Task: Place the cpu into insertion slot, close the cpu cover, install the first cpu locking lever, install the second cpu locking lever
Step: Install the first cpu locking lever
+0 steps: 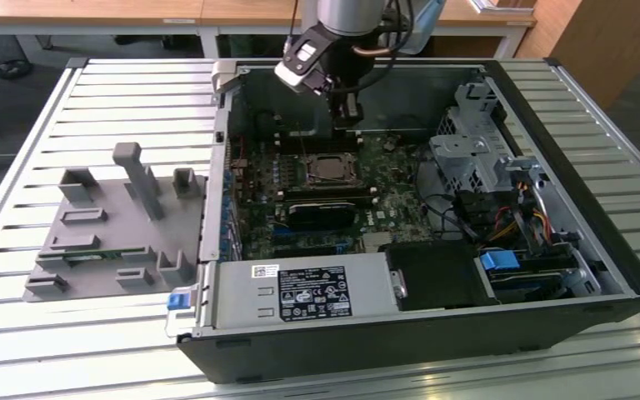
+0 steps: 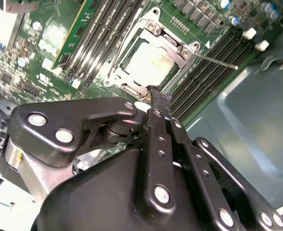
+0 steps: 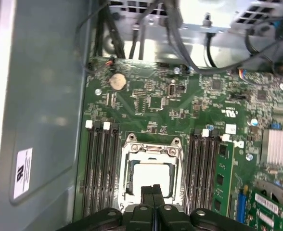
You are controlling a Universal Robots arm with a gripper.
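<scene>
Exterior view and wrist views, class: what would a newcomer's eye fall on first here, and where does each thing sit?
The open computer case on the slatted table, with the robot's black claw reaching down into it. In both wrist views the shut claw hovers close by the pale cpu, seated on the green board with the silvery cpu cover framing it. A grey holder block sits outside the case at the exterior view's left.

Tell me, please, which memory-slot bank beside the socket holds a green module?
The bank nearer the finned heatsink; the other bank, by the case wall, is empty.
</scene>
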